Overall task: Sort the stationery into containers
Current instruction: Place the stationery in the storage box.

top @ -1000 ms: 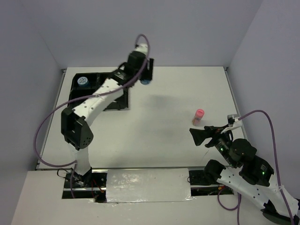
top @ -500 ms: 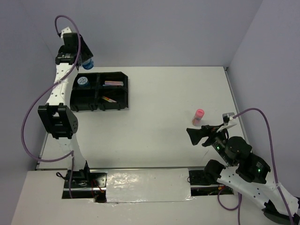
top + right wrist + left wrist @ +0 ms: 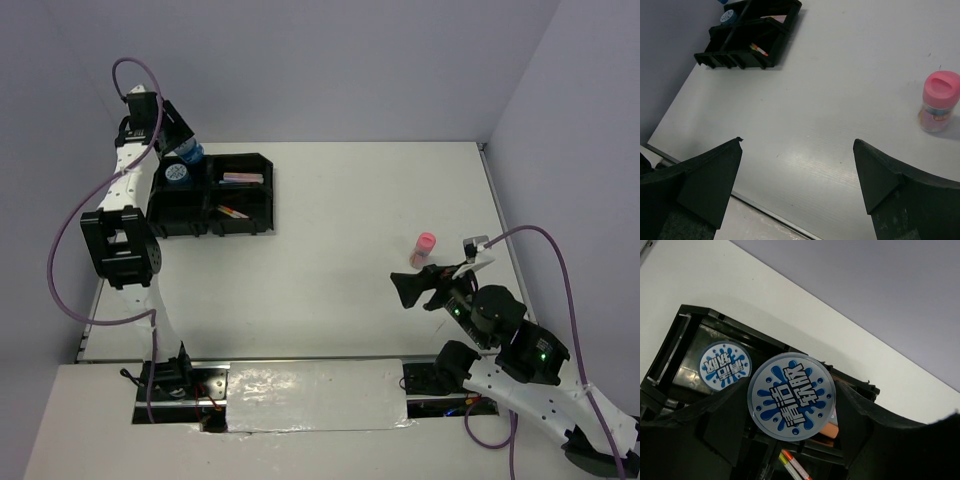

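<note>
**Top view.**
- Left end effector [image 3: 186,150]: closed on a blue tub [image 3: 190,153], raised over the far-left corner of the tray [image 3: 268,190].
- Left arm: stretched far out along the tray's left side, wrist tipped down toward the tray.
- Second tub [image 3: 176,172]: in the tray's far-left compartment.
- Right end effector [image 3: 415,288]: open and empty, well apart from the tray. Arm folded low over the desk [image 3: 340,220].
- Pink-capped bottle [image 3: 424,248]: upright, far right of the tray.

**Left wrist view.**
- Fingers [image 3: 715,430]: either side of the held tub, lid level.
- Advice, as judged: lower straight down beside the seated tub, clear the tray's dividers, and release only once the base rests.
- Pens [image 3: 790,462]: in the tray's near-side compartment.

**Right wrist view.**
- Jaws spread wide, nothing between them.
- Bottle unsorted, on the side away from the tray.
</note>
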Action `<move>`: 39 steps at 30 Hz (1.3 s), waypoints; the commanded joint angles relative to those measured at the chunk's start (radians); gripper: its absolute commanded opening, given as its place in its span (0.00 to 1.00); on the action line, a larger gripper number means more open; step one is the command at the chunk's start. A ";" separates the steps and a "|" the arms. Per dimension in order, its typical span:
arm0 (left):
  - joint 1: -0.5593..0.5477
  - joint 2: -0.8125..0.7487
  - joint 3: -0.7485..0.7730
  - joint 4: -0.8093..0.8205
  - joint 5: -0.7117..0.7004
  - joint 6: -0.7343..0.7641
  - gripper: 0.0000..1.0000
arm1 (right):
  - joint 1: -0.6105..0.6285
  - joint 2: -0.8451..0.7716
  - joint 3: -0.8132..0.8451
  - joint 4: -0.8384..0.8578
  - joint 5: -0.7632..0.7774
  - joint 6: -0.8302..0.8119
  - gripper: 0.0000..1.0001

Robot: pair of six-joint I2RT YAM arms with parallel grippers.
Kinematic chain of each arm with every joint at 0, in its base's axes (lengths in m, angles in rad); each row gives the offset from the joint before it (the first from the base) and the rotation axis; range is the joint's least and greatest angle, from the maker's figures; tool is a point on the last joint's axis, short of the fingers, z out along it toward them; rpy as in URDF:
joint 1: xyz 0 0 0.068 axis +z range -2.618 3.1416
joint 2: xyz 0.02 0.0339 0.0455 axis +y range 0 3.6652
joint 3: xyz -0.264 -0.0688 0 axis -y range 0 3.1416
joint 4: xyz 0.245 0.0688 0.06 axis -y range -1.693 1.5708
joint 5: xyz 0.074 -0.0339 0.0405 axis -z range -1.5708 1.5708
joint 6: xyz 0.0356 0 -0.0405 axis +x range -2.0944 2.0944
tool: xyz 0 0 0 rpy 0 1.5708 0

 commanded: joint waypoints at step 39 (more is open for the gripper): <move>0.052 0.083 -0.078 0.161 0.048 -0.031 0.00 | 0.006 0.028 -0.010 0.066 -0.032 -0.020 1.00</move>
